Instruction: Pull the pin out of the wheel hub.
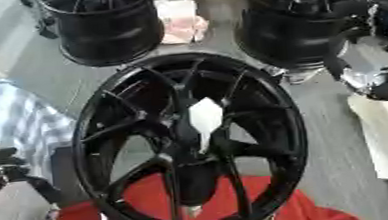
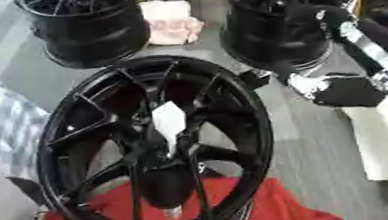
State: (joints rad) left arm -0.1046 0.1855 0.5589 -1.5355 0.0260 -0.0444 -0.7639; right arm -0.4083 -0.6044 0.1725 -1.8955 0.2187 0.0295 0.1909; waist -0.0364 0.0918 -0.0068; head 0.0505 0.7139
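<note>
Both eye views show right robot hand (image 2: 347, 91).

In front of me the black wheel hub (image 1: 189, 142) stands a little tilted, its open face turned up toward my head. Thin spokes run from its centre out to the round rim. Its lower edge rests on a red cloth (image 1: 285, 209). At the centre I see a white, pointed piece (image 1: 205, 118), perhaps the pin; I cannot tell for sure. It sticks out from the middle.
</note>
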